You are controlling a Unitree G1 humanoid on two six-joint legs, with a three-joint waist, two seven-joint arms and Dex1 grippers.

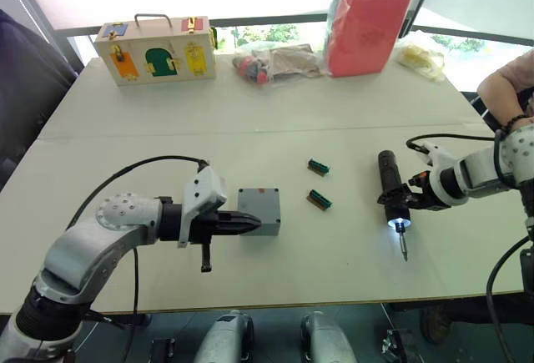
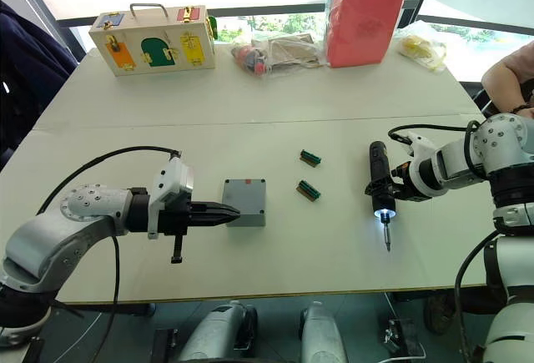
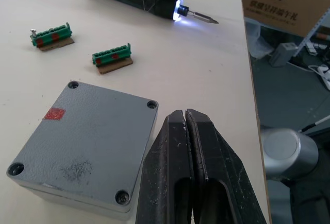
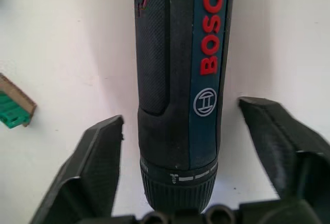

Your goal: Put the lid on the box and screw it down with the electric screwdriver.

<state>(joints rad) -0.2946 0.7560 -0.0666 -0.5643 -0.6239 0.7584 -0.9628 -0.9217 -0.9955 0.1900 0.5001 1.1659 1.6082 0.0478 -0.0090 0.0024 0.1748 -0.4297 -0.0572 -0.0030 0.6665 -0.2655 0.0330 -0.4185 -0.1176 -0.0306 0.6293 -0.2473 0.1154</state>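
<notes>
Grey box [image 3: 82,136] with lid on, speckled top, showing a small red mark. Electric screwdriver [image 1: 390,189] black and dark teal, red lettering, tip glowing white-blue. Two small blocks [image 1: 319,199] green on brown. Table [image 1: 250,129] off-white. Wooden case [image 1: 156,50] showing orange, green and yellow doors. Red pack [image 1: 368,25] in clear plastic.

Silver arms, black cables, black-fingered end effectors.

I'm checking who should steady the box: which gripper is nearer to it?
Left. The left gripper, fingers shut, sits right at the box, whereas the right gripper straddles the electric screwdriver, well off to the box's right.
</notes>
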